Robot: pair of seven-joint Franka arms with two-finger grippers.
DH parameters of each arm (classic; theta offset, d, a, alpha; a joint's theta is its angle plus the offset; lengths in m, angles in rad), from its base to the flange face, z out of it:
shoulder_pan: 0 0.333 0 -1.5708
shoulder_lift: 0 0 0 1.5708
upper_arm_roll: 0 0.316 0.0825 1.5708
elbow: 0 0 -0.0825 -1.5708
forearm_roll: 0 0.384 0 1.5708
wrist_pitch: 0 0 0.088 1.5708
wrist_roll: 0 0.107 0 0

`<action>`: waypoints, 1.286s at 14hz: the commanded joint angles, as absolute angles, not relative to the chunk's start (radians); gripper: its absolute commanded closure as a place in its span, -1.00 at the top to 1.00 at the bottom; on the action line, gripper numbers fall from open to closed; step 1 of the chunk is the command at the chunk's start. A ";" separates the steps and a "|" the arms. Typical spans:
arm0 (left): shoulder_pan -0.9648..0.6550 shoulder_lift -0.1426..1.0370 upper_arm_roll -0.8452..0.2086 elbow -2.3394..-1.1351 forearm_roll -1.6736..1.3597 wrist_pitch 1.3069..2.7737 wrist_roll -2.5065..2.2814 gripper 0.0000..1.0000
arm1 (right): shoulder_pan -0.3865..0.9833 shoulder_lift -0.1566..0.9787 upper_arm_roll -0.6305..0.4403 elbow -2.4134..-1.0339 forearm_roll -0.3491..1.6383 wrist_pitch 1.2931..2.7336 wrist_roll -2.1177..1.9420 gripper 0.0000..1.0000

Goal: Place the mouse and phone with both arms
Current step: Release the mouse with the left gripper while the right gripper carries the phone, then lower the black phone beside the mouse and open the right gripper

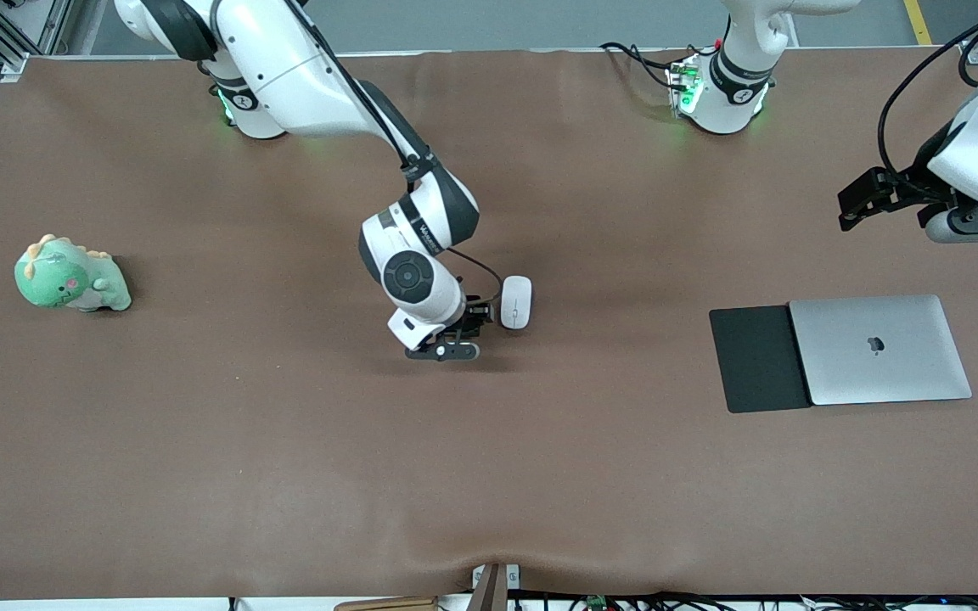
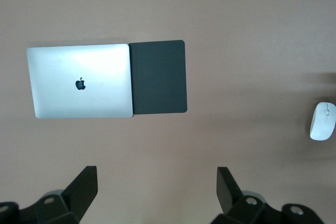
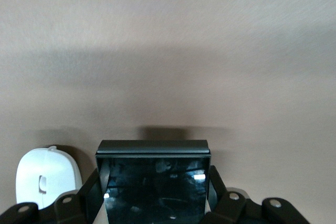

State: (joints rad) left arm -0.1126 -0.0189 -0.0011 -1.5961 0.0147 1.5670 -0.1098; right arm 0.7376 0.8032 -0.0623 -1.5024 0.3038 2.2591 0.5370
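Right gripper [image 1: 465, 333], frame centre, is clamped on the phone [image 3: 154, 182] beside the mouse [image 1: 516, 302] for placement. Left gripper [image 2: 157, 190] waits, released, over the counter [image 1: 200, 467].

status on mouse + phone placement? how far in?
Done: the mouse is placed at mid-table; the mouse pad beside the laptop is bare. In hand: the right gripper, low at mid-table, is shut on the phone, right beside the mouse. Left: the phone is yet to be let go; the left gripper waits open above the table near the laptop. Only the phone's placement remains.
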 commanded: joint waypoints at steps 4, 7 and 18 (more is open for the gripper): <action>-0.092 -0.052 -0.014 -1.631 -0.011 1.559 -0.074 1.00 | 0.784 0.836 -0.077 -1.466 0.308 2.267 0.595 0.52; -0.092 -0.060 -0.015 -1.628 -0.011 1.543 -0.074 1.00 | 0.784 0.825 -0.083 -1.465 0.275 2.293 0.592 1.00; -0.092 -0.067 -0.018 -1.629 -0.011 1.529 -0.090 1.00 | 0.586 0.582 -0.184 -1.586 0.276 2.111 0.435 1.00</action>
